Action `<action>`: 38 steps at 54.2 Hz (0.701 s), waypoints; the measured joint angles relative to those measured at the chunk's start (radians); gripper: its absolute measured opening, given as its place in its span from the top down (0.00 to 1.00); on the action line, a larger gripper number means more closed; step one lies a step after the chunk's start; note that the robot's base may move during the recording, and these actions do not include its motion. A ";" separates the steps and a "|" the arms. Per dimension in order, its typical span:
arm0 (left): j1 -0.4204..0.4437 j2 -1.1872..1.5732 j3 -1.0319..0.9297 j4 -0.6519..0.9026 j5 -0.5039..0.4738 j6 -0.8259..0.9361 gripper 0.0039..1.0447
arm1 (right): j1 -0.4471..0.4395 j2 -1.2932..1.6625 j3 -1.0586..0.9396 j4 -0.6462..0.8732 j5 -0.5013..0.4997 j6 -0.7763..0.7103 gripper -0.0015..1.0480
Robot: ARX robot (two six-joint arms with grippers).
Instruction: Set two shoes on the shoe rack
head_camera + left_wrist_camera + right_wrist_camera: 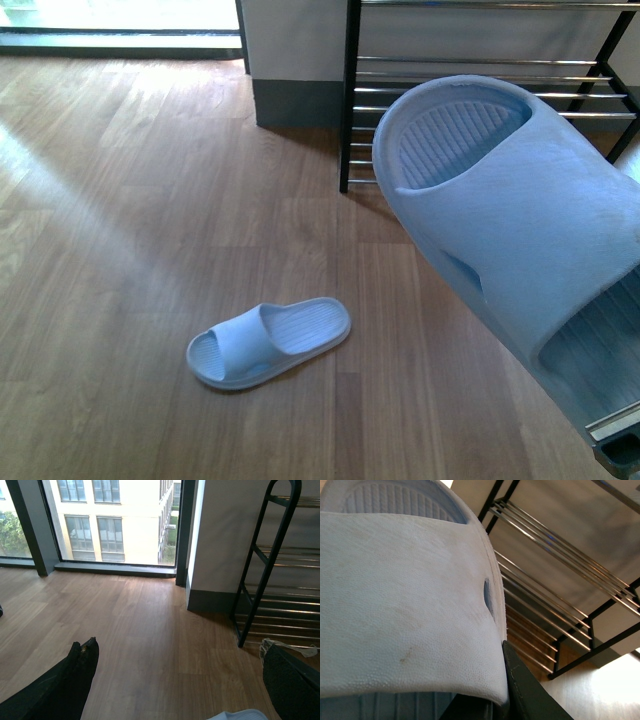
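1. The right hand [486,708] grips a raised pale blue rubber slide [510,220]. Its two visible dark fingers pinch the edge of the strap.
2. In the front view this slide fills the 3 to 5 o'clock part of the picture, tilted, with one ribbed end pointing up toward 12 o'clock.
3. Behind it, at 1 o'clock, stands the black-framed shoe rack with chrome bars [480,88]. The slide is in the air in front of the bars, not on them.
4. A second pale blue rubber slide [268,343] lies sole-down on the brown wooden floor [130,250] at 7 o'clock, well apart from the rack.
5. The left hand [180,690] hangs above the floor with its black fingers [75,680] spread wide and nothing between them.
6. In the left wrist view the rack's side frame stands at 3 o'clock and a large window [110,520] at 11 o'clock.
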 joint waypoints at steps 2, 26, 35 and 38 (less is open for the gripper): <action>0.000 0.000 0.000 0.000 0.001 0.000 0.09 | 0.000 0.000 0.000 0.000 0.001 0.000 0.98; -0.138 0.435 0.108 0.004 -0.218 -0.430 0.09 | -0.010 0.006 0.000 0.000 0.004 0.000 0.98; -0.186 1.263 0.257 0.436 -0.195 -0.895 0.09 | -0.010 0.011 0.000 0.000 0.000 0.000 0.98; -0.191 1.446 0.307 0.472 -0.200 -0.941 0.09 | -0.010 0.011 0.000 0.000 0.000 0.000 0.98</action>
